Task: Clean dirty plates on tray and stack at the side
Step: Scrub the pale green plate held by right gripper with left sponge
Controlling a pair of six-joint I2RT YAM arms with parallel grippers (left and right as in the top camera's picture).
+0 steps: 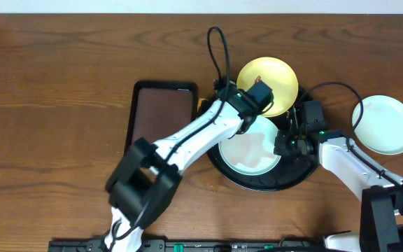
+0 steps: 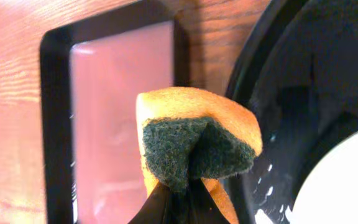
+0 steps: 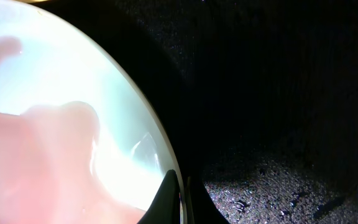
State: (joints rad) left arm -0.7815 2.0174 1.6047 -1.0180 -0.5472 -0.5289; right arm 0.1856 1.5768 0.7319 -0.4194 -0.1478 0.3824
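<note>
Wood-grain bench (image 1: 61,105), with the big black tray (image 1: 261,185) sitting right of centre. Inside it there's a mint plate (image 1: 254,155). The yellow plate (image 1: 275,77) overlaps the tray's far rim, and a second mint plate (image 1: 385,124) sits off by the right edge. Left pincer (image 2: 178,196) is clamped on a sponge (image 2: 194,140), and right pincer (image 3: 178,196) looks nipped tight on the mint plate's rim. I'd call this the scrubbing step, so next the sponge needs to drop onto that held plate.

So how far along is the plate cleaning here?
Done, apparently: one mint-white side plate sits on the table beside the tray. In hand: left gripper holds a sponge, right gripper pinches the tray plate. Left: the yellow plate.
</note>
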